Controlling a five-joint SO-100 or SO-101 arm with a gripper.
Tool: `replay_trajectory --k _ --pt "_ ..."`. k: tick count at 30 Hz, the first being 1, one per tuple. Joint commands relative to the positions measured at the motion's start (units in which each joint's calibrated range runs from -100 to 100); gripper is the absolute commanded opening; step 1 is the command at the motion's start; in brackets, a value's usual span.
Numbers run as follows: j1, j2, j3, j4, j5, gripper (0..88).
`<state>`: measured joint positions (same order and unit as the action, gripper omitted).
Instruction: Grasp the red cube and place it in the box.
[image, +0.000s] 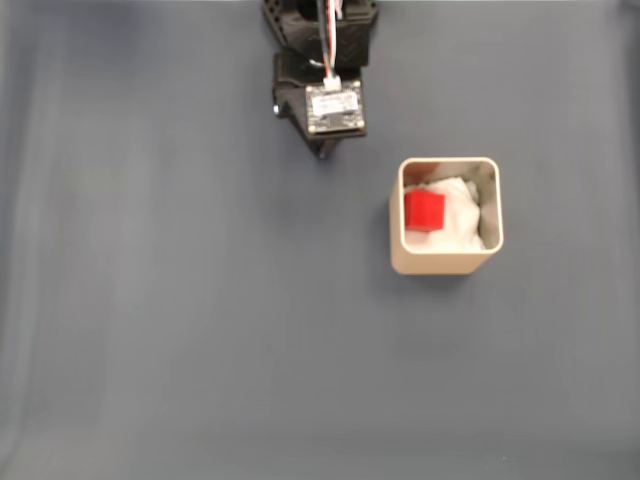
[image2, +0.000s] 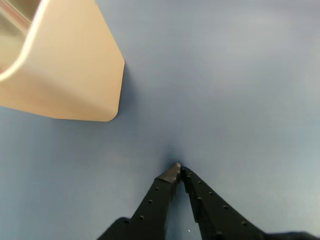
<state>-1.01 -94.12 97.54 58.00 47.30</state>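
Grey-blue matte table (image: 150, 300), wide bare margins around beige square thin-walled box (image: 445, 262). Small red matte cube (image: 424, 210) inside, at box's left wall, edges square to walls. Black gripper (image2: 178, 170) up-left of box, fingertips together, empty.

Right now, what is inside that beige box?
The red cube lies on white padding inside the box. The box's floor is covered by the padding.

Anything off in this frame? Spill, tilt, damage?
Nothing stands out. The red cube sits inside the box on the white padding, toward its left side in the fixed view. The box stands upright. The end effector is shut, empty, apart from the box.
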Motion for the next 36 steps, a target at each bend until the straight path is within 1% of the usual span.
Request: replay_trajectory --k 1,9,18,22,25,36 --pt "1.26 -2.86 2.19 2.36 -0.29 0.2" --pt "0.91 -5.88 2.28 10.81 -1.66 0.2" --pt "1.33 -5.88 2.28 18.36 -0.39 0.6" --pt "1.33 -5.88 2.28 18.03 -1.71 0.6" --pt "1.26 -5.88 2.28 18.20 -0.54 0.6" --pt "1.26 -5.88 2.28 18.20 -0.54 0.6"
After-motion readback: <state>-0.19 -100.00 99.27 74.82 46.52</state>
